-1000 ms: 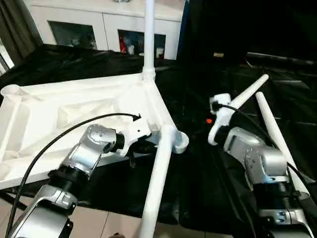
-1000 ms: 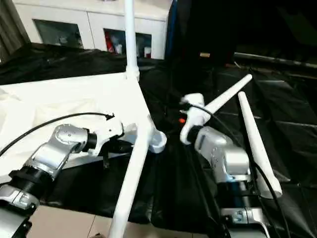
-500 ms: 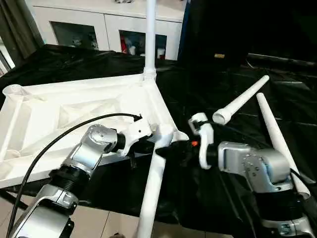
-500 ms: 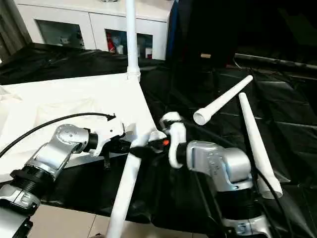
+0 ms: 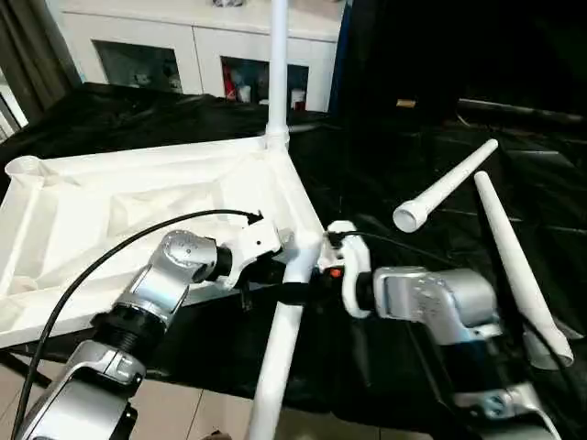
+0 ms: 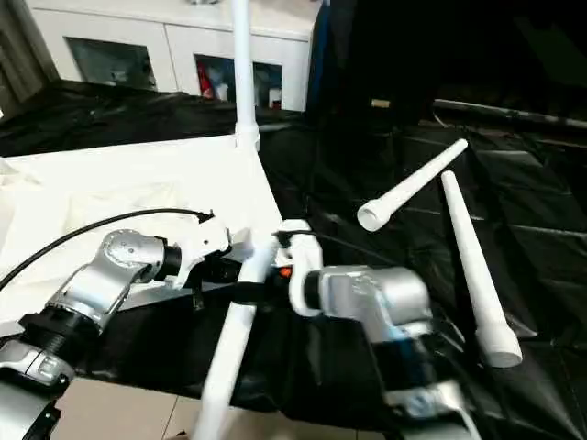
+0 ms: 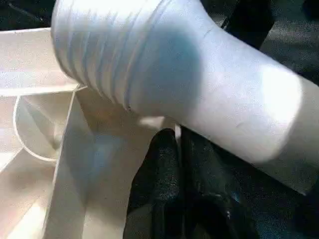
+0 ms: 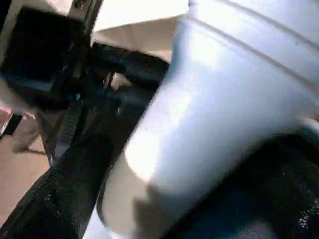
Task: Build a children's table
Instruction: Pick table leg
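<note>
The white plastic table top (image 5: 138, 197) lies upside down, ribbed underside up, on the black-draped tabletop (image 5: 385, 174). One long white tapered tube leg (image 5: 278, 55) already stands upright in the far corner socket. A second white tube leg (image 5: 280, 348) leans at the near corner, its threaded end beside the round socket there and its shaft running down toward the robot. It passes between the jaws of the right gripper (image 5: 295, 291), which stand wide apart on either side of the shaft; whether the fingers touch it I cannot tell. The left gripper (image 5: 261, 270) sits just to the left of that leg's top with its jaws clenched on the table top's thin edge.

Two more white tube legs (image 5: 447, 185) (image 5: 511, 266) lie well off to the right of the right jaws on the black cloth. A white cabinet with glass doors (image 5: 197, 57) stands far behind.

The risk here is the leaning leg. With the right jaws not closed, nothing visibly secures it, so it may slide off the corner and drop toward the floor. If the jaws close while the shaft is off-centre, they may knock the threaded end away from the socket, or the threads may start crooked and jam.
</note>
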